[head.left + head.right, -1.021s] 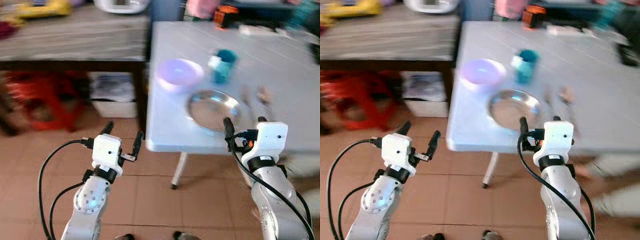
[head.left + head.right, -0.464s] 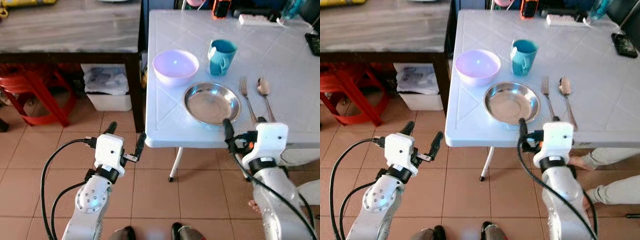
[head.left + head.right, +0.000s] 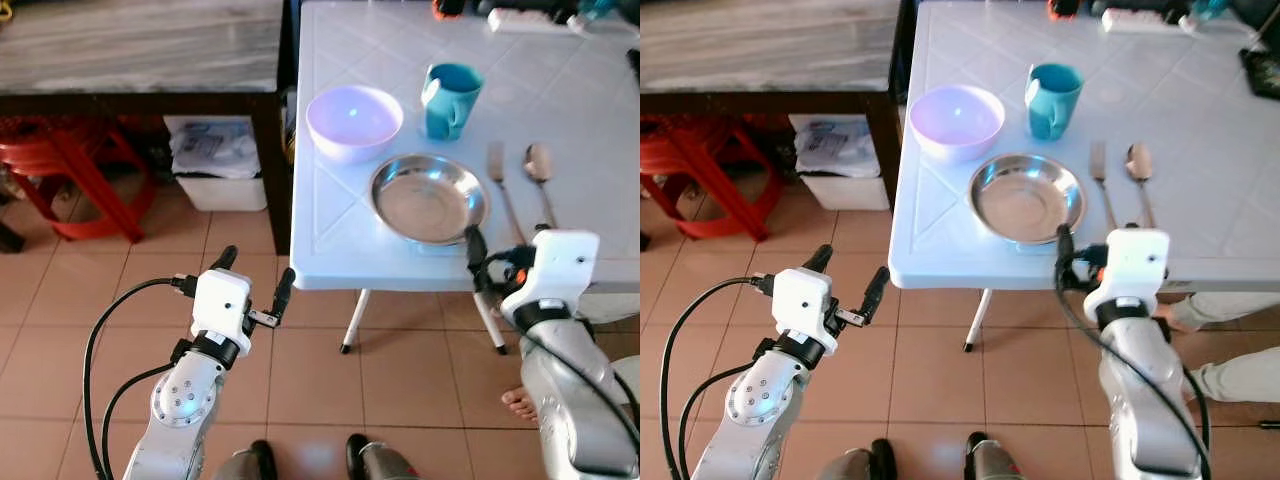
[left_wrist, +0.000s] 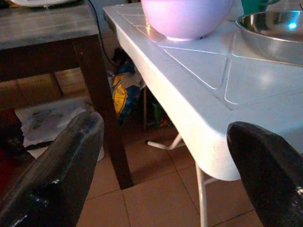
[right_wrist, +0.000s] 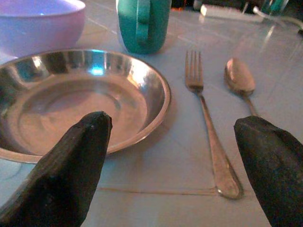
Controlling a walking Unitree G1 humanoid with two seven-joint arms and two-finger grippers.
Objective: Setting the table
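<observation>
Basically the place setting looks laid out already — steel plate sits by the near edge of the white table, lilac bowl behind it toward the table's left edge, teal mug beside the bowl further in. Fork and spoon lie side by side just right of the plate, handles pointing at the near edge, apart from each other and from the plate.

Right gripper hovers at the near edge with fingers spread wide and nothing between them — one finger over the plate rim, the other past the spoon side, fork roughly centred. Left gripper hangs out in front of the table's near-left corner over the tile floor, also spread and empty, idle.

Step in hand, as I judge it: checking or finishing the cutlery placement, near the end of the task. Next move probably calls for either backing the right arm off or dropping onto the fork handle — a thin flat thing, so a low, careful pinch.

A person's bare foot shows under the table on the right.
</observation>
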